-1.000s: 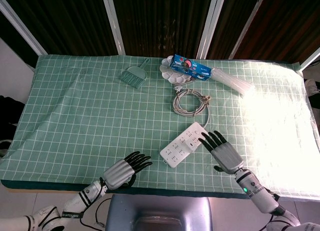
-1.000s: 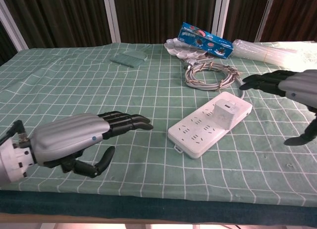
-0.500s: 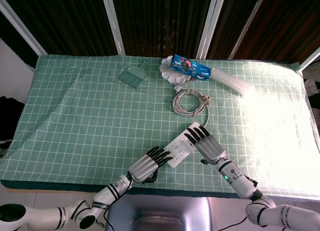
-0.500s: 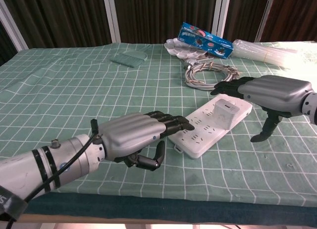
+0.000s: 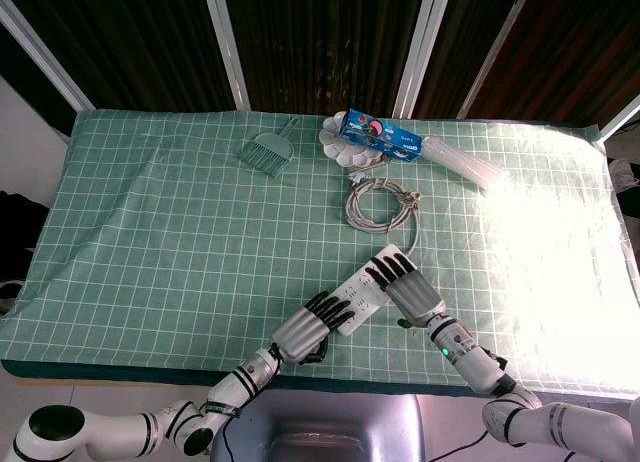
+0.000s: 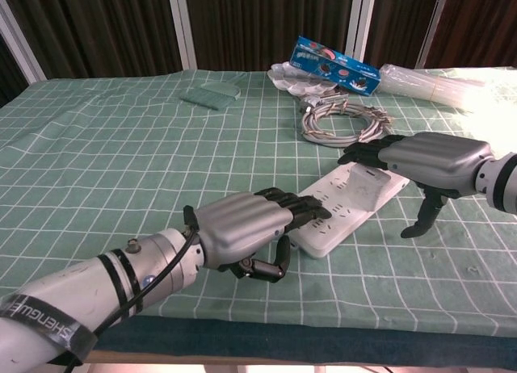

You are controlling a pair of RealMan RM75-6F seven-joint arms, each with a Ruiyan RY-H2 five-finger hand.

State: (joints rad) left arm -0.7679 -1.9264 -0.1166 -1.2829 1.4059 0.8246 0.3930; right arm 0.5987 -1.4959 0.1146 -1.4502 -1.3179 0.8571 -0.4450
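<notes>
The white power strip (image 6: 347,207) is laid diagonally on the green checked surface (image 5: 160,232), near the front edge; both hands are stretched over it palm down. The left hand (image 6: 242,232) is brought in low from the near side, fingers (image 6: 303,210) held straight and close together, tips resting on the strip's near end, thumb curled underneath. The right hand (image 6: 424,159) is reached across the far end, its fingers (image 6: 363,151) laid flat and side by side over the plugged-in adapter, thumb pointed down towards the cloth; nothing is actually gripped by either. Further back a coiled cable (image 5: 378,202), a blue box (image 5: 378,134) and a small brush (image 5: 267,150) are seen.
</notes>
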